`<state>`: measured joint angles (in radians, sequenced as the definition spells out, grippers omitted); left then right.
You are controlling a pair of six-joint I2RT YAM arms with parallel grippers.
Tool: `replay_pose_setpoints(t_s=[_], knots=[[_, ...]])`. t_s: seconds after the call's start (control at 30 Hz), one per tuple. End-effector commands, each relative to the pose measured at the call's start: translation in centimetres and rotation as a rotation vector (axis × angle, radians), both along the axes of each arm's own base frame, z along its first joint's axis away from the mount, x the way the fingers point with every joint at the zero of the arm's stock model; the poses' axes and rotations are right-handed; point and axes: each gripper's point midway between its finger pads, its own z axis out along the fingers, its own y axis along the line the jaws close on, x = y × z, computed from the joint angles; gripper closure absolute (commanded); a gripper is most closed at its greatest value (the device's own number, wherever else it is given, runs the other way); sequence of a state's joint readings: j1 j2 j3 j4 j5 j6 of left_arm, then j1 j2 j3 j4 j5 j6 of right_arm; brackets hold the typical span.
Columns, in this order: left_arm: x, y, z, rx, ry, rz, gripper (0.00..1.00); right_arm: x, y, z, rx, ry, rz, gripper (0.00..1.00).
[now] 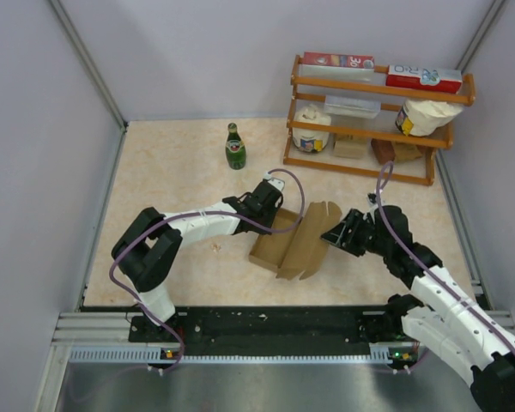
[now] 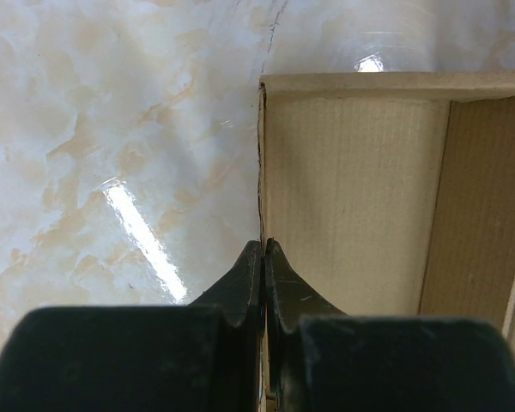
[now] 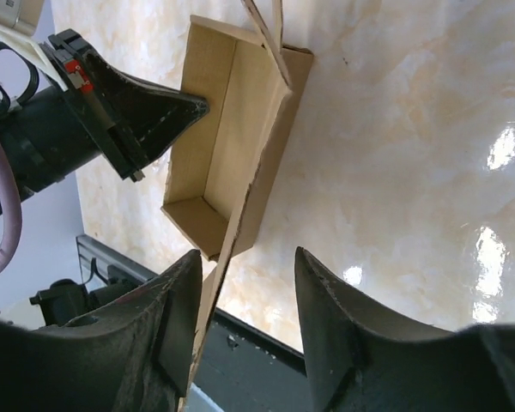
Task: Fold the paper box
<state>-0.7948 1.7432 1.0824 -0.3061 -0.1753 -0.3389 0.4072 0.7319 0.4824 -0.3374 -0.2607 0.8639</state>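
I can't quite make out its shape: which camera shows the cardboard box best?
The top view: only there is the whole paper box visible, tray and raised flaps together. The right wrist view looks into the tray, with the flaps cut off. The left wrist view shows only one corner.

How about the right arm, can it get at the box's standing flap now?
Probably yes. The right gripper is open right beside the paper box, the flap sits between its fingers, nothing blocking.

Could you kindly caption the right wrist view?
Jaws apart, right gripper straddles paper box flap; left gripper pinches its wall.
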Motion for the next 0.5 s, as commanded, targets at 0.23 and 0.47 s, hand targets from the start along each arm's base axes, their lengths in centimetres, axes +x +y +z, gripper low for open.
replay_pose_setpoints(t_s=[0.23,0.47], knots=[[-0.2,-2.0,0.1,-0.019,-0.026,-0.057,0.99,1.2,2.3,2.9,0.079,-0.086,0.096,0.76],[-0.4,-3.1,0.5,-0.030,-0.032,-0.081,0.98,1.1,3.0,3.5,0.110,-0.110,0.126,0.88]])
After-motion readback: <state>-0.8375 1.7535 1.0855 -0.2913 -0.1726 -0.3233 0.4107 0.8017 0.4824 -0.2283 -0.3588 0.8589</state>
